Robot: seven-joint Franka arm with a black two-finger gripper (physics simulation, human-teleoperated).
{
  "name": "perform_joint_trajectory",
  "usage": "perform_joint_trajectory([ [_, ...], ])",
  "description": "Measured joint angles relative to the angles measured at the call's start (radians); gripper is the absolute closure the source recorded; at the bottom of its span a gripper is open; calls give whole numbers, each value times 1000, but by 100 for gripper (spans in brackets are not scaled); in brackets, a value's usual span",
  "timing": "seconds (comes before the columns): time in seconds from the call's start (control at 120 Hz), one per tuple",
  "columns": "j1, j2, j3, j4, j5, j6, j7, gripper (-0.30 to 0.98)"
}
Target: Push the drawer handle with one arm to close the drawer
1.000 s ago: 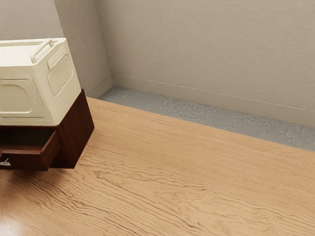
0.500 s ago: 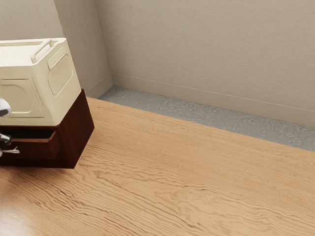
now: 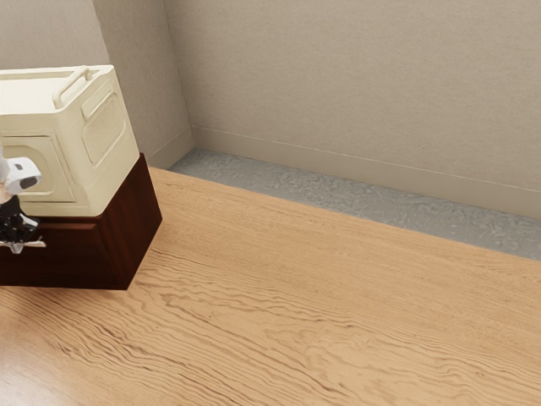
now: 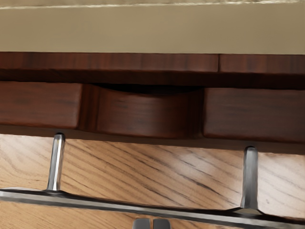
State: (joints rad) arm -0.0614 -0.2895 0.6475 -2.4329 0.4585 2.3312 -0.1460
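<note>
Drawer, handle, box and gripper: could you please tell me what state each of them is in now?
Drawer: pushed in, fully or nearly so; I can't tell which.
Handle: attached to the drawer front.
Box: upright on the cabinet.
Gripper: closed, at the handle; contact unclear.

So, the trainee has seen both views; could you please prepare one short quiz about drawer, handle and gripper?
1. True or false: the pale crate rests on the dark cabinet that holds the drawer.
2. How many posts carry the bar of the handle? A: one. B: two. C: four.
3. Fill in: the fingertips of the gripper are close ____, not wide apart.

Key: 1 true; 2 B; 3 together.
</note>
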Motion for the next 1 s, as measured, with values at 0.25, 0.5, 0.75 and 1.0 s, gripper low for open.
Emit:
perform_joint_trajectory([
  [0.25, 33, 44, -4, 22, -10, 56, 197, 78],
  [0.5, -18, 28, 7, -11, -27, 58, 192, 79],
  [0.75, -120, -206, -5, -70, -31, -164, 105, 79],
  [1.0, -275, -244, -239, -15, -173, -386, 40, 79],
])
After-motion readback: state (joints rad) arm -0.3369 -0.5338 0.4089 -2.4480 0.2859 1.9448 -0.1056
